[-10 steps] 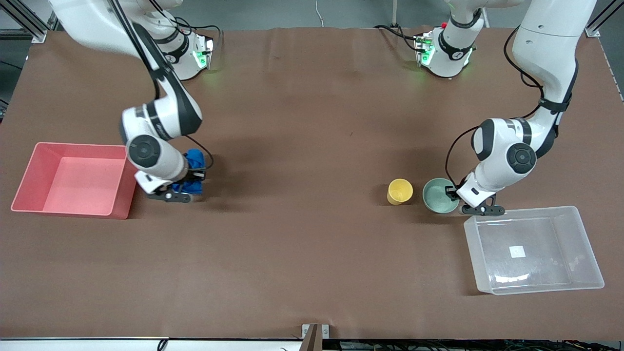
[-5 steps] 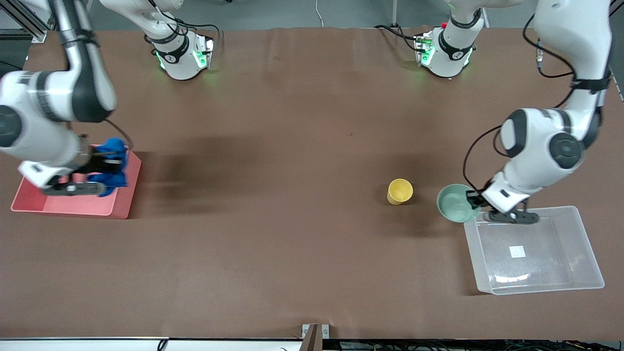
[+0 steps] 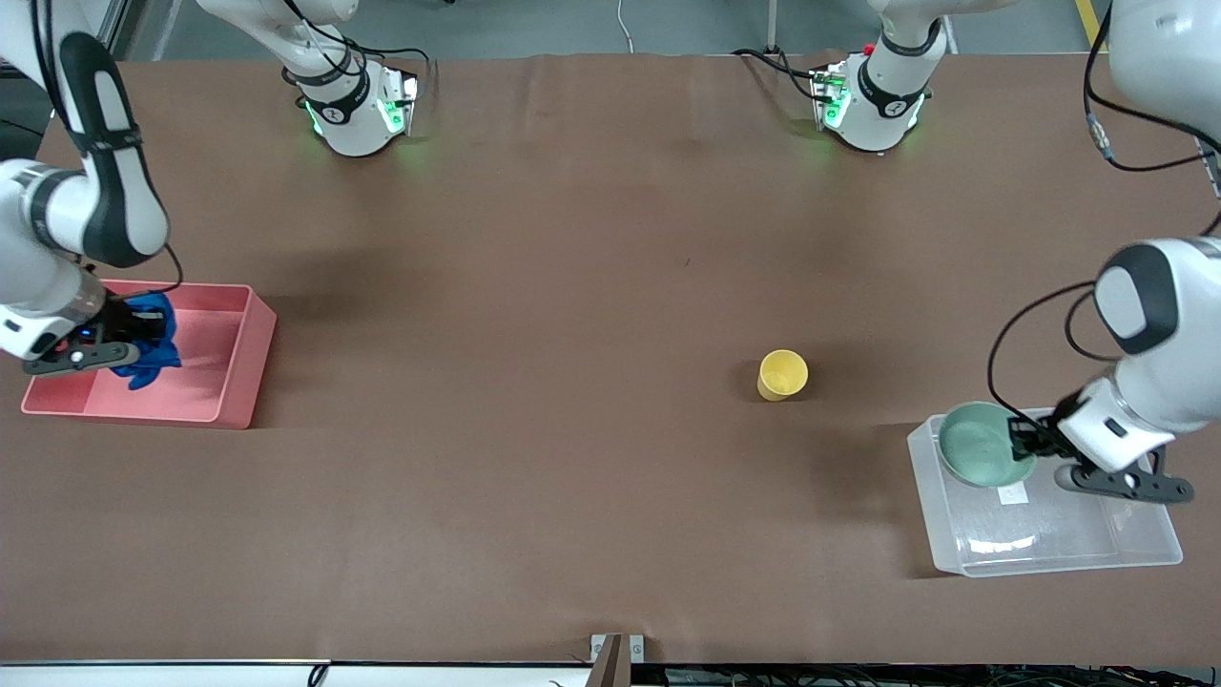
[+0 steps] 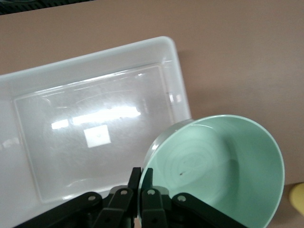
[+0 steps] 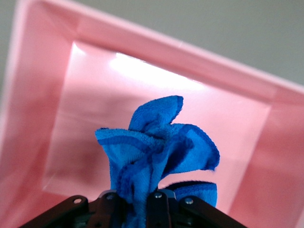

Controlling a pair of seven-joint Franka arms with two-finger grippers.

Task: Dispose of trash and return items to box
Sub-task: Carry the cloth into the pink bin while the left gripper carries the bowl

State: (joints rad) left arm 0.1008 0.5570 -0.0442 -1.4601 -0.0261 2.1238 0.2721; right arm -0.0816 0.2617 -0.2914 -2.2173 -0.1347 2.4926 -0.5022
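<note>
My right gripper (image 3: 122, 336) is shut on the blue rag (image 3: 153, 336) and holds it over the pink bin (image 3: 243, 367). In the right wrist view the rag (image 5: 159, 147) bunches up from the gripper (image 5: 141, 202) above the bin's floor (image 5: 95, 118). My left gripper (image 3: 1028, 441) is shut on the rim of the mint-green bowl (image 3: 983, 444) and holds it over the clear tub (image 3: 1059, 558), at the tub's end toward the right arm. The left wrist view shows the bowl (image 4: 223, 166) pinched in the gripper (image 4: 144, 180) above the tub (image 4: 61, 95). The yellow cup (image 3: 782, 374) stands upright on the table.
A white square sticker (image 3: 1013, 493) lies on the tub's bottom. The brown table mat (image 3: 572, 382) spreads between the bin and the cup. The two arm bases (image 3: 358, 105) (image 3: 873, 100) stand along the table's edge farthest from the front camera.
My right gripper carried the rag from the table over the pink bin. My left gripper lifted the bowl from beside the cup and carried it over the clear tub.
</note>
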